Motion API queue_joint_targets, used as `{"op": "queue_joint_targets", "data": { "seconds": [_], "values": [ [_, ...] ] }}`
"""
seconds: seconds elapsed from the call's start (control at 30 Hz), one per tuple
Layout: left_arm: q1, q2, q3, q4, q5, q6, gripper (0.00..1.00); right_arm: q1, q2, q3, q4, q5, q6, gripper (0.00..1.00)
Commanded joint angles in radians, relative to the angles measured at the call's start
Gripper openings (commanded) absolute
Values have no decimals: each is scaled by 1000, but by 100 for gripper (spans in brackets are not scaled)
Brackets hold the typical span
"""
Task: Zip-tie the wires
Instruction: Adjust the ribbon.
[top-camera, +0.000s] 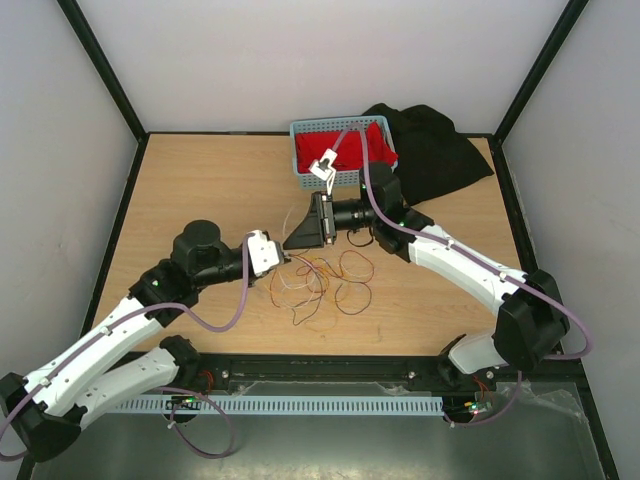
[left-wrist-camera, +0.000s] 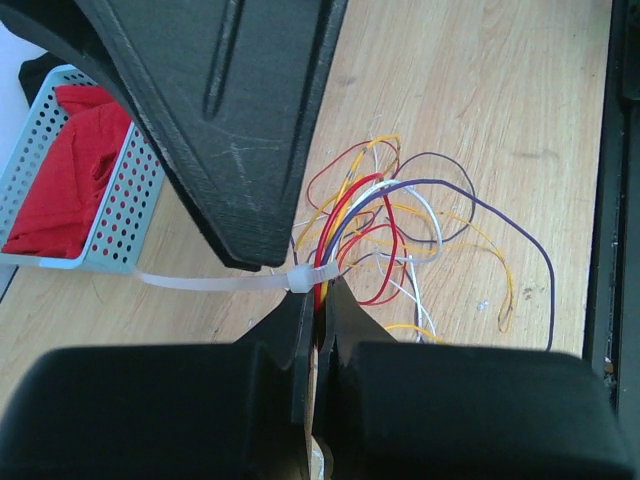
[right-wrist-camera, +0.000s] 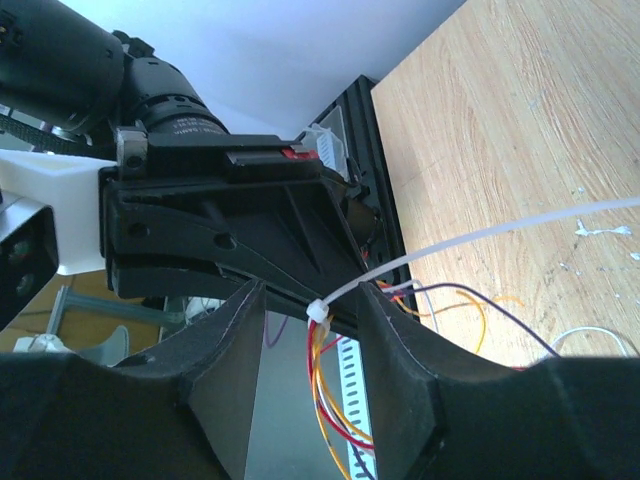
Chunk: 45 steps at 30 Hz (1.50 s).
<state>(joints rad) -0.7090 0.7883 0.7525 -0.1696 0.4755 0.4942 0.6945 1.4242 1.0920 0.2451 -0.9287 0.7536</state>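
- Left gripper: jaws are closed tight on the wires. A gathered bundle of red, yellow and dark strands is pinched between the fingertips, seen in the left wrist view.
- The rest of the wires is spread in loose curls on the table, in front of and to the right of the left gripper, near the middle of the wooden surface.
- Zip tie: its small head is seated against the bundle just beyond the left fingertips. The band appears to be looped round the strands, though the far side of the loop is hidden. The whitish tail is extended straight out, away from the bundle and above the tabletop.
- Right gripper: jaws are held apart. The zip tie head and the bundle are placed in the gap between the two fingers; no contact with either finger is seen, and nothing is held.
- The two grippers are brought tip to tip, almost touching.
- Rear of table: blue perforated basket with red cloth inside; black cloth just beside it, to the right.
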Motion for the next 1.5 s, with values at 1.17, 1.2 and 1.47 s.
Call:
{"op": "queue_joint_targets", "data": {
  "seconds": [1.17, 1.2, 1.47],
  "values": [
    [-107, -9, -1, 1, -149, 70, 0, 5, 68, 12, 87, 66, 52, 0],
    [-106, -9, -2, 0, -157, 65, 0, 5, 64, 14, 86, 69, 52, 0],
    [-106, -30, -33, 0, -229, -46, 31, 8, 14, 31, 45, 123, 27, 0]
  ]
}}
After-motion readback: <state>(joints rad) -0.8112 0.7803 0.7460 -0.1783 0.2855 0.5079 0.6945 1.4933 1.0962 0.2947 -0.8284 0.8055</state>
